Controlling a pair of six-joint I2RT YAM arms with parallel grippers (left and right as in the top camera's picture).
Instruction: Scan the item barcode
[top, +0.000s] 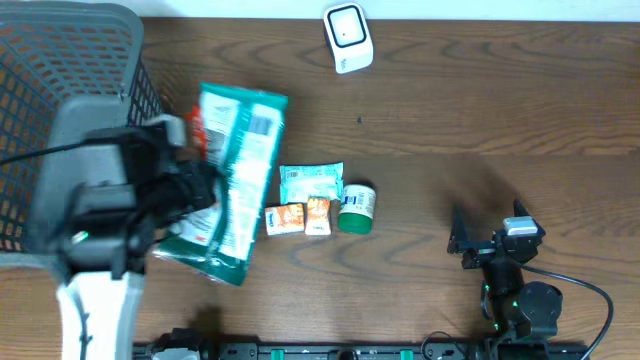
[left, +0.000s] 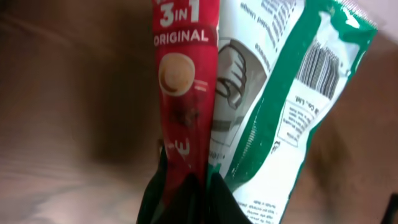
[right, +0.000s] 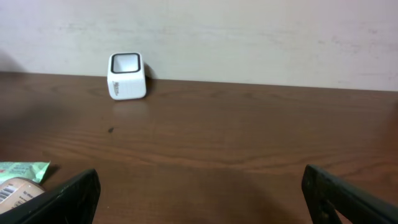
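In left claw (left: 189, 194), one sachet (left: 185, 93), one pouch (left: 292, 93)

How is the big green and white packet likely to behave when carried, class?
Probably floppy: the packet is thin film and creases above the left end effector. Likely light for its size, as it looks flat. Its glossy skin might slip, since it is pinched alongside the red sachet.

Green-and-white packet (top: 240, 180), barcode (top: 262, 125) showing near its top, well apart from the white scanner (top: 347, 37).
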